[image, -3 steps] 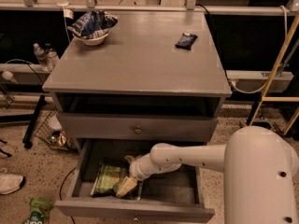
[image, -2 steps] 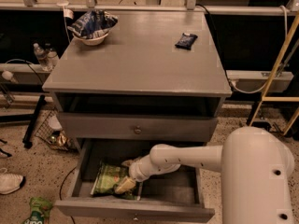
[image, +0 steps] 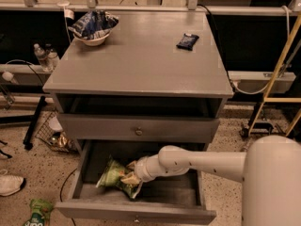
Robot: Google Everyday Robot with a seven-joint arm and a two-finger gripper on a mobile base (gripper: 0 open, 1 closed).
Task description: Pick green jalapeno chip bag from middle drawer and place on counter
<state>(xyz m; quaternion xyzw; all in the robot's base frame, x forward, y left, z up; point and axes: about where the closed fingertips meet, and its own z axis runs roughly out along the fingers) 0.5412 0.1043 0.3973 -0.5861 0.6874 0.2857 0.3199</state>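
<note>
Reaching below the counter (image: 141,62) into the open middle drawer (image: 174,193) at lower centre, I find the green jalapeno chip bag (image: 114,178) tipped slightly higher than a second ago. My gripper (image: 133,175) pinches its right edge, so the lift seems begun.

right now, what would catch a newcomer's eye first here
The white arm reaches into the open middle drawer, its tool down at the green jalapeno chip bag in the drawer's left part. Above, the grey counter holds a bowl with a blue bag at its far left corner and a small dark packet toward the far right.
</note>
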